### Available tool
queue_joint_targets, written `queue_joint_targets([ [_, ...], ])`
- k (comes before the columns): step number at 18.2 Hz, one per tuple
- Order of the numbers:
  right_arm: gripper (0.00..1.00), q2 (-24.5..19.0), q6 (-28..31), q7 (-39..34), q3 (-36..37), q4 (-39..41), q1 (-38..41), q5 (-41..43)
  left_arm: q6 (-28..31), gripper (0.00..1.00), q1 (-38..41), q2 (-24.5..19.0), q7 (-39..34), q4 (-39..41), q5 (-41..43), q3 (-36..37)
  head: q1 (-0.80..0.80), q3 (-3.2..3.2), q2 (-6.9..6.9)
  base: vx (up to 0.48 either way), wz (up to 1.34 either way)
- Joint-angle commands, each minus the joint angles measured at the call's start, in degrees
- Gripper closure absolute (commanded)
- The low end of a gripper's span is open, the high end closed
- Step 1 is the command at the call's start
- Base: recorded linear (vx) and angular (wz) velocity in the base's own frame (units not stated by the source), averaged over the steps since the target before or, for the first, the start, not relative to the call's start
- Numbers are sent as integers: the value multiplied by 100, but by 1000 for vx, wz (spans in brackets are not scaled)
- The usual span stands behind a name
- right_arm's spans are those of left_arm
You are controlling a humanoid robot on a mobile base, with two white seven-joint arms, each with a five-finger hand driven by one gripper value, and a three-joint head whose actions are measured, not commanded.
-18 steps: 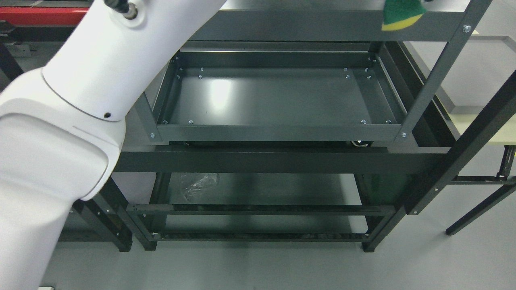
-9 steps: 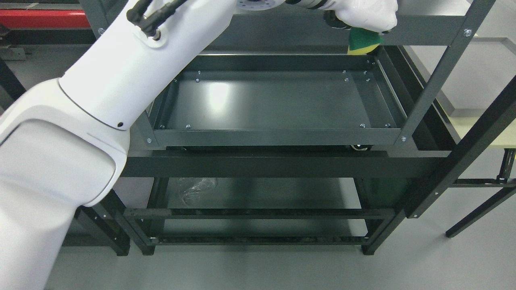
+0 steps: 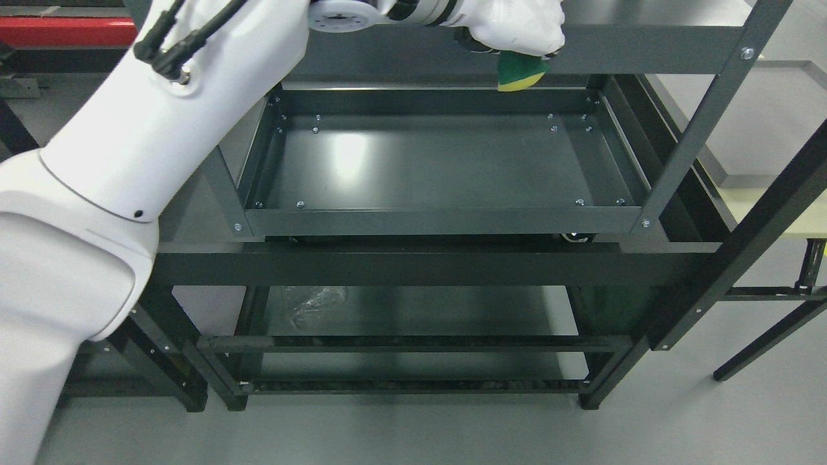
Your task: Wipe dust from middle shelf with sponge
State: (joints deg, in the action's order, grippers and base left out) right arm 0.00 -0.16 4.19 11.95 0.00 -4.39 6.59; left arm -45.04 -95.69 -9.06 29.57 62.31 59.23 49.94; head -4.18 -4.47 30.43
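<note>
Leftward now: left robot hand (image 3: 517, 29) gripping sponge (image 3: 519, 72) (green-yellow)

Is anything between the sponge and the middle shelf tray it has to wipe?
Nothing visible. The left hand holds the sponge at the top rail, above the tray's far edge; the tray surface below is bare.

Even, fairly bright overhead light is seen. A soft white glare patch is thrown on the middle shelf (image 3: 439, 168). The lower levels are dimmed by shadow. Focus is kept sharp throughout.
</note>
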Motion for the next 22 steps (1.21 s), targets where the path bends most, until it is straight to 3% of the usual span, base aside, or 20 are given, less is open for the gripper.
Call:
queue_joint_targets([
  [1, 0, 100, 420, -5, 0, 100, -1, 0, 4, 99, 332, -1694, 434, 1449, -867, -494, 0, 0, 0, 0, 0],
  [4, 0, 100, 420, -5, 0, 100, -1, 0, 4, 99, 349, -2431, 882, 1968, -1605, -616, 0, 0, 0, 0, 0],
  [7, 0, 100, 420, -5, 0, 100, -1, 0, 4, 99, 507, -3082, 1208, 1996, -1844, -1046, 0, 0, 0, 0, 0],
  [11, 0, 100, 420, -5, 0, 100, -1, 0, 4, 99, 955, -4206, 1209, 1978, -2037, -1574, 0, 0, 0, 0, 0],
  [16, 0, 100, 420, -5, 0, 100, -1, 0, 4, 99, 1360, -5105, 1209, 1987, -2398, -2102, 0, 0, 0, 0, 0],
  [18, 0, 100, 420, 3, 0, 100, -1, 0, 4, 99, 1527, -5080, 1200, 1987, -2652, -2374, 0, 0, 0, 0, 0],
  [19, 0, 100, 420, -5, 0, 100, -1, 0, 4, 99, 1501, -4853, 1174, 1987, -2932, -2540, 0, 0, 0, 0, 0],
  [22, 0, 100, 420, -5, 0, 100, -1, 0, 4, 99, 1002, -3572, 1165, 1978, -3260, -2805, 0, 0, 0, 0, 0],
])
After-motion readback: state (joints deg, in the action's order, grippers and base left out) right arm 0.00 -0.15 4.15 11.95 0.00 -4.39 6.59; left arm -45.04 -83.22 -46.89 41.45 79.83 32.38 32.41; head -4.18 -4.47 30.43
